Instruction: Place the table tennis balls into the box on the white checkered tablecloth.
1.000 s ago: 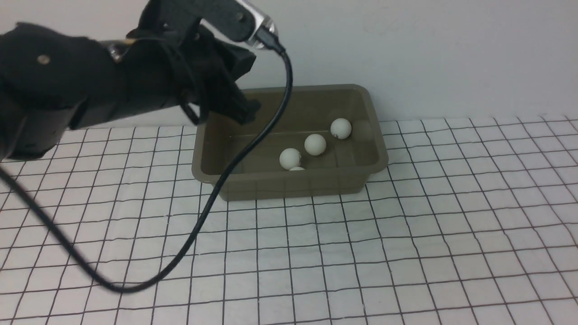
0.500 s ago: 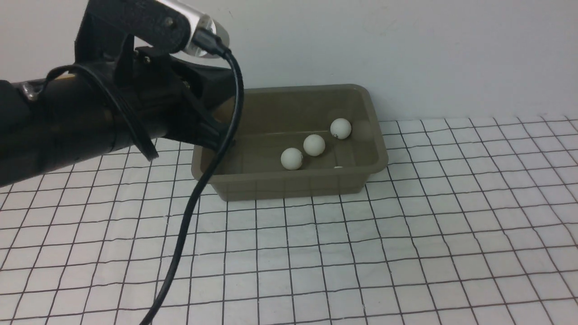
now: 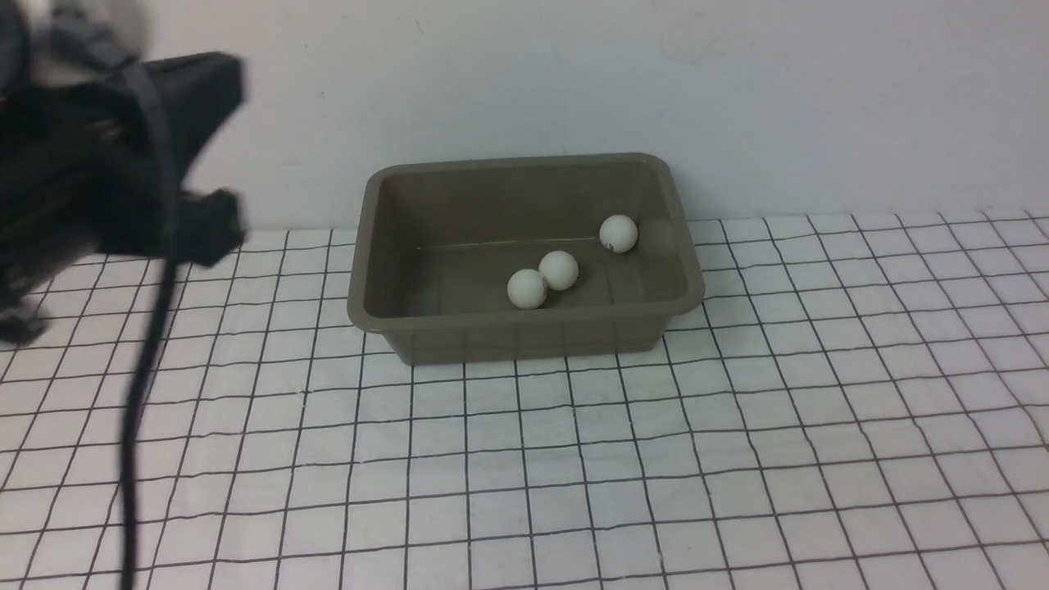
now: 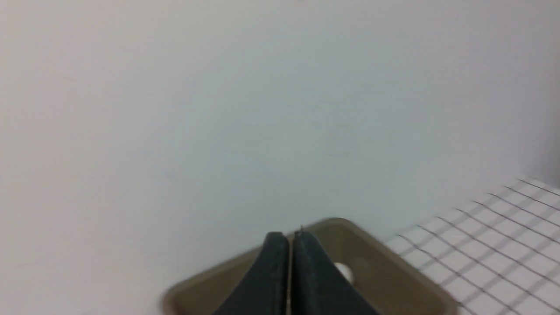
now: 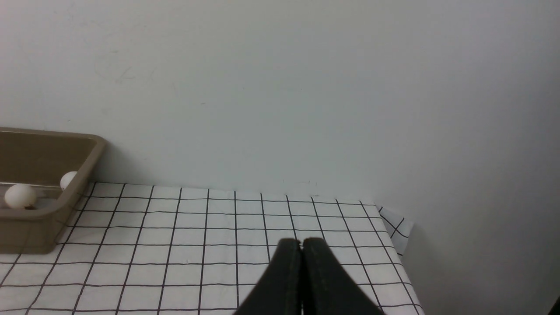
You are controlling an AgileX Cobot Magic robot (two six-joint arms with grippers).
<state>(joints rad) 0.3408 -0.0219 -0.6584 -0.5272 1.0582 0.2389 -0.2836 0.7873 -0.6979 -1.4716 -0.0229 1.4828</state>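
left arm [image 3: 98, 164]: blurred, raised at far left, clear of box, cable hanging | left gripper [image 4: 289, 238]: clenched, empty | box [image 3: 524, 324]: on cloth [image 3: 737, 451] by wall | balls: three show inside, two touching [image 3: 527, 288] [image 3: 559, 270], one [image 3: 618, 233] near right wall | right gripper [image 5: 302, 245]: clenched, empty, above cloth right of box

White checkered tablecloth [image 3: 656, 459] you saw spread over what was probably a table, slightly wrinkled, olive-grey box [image 3: 524, 332] standing directly on it near the wall, cloth edge hanging at the far right corner.
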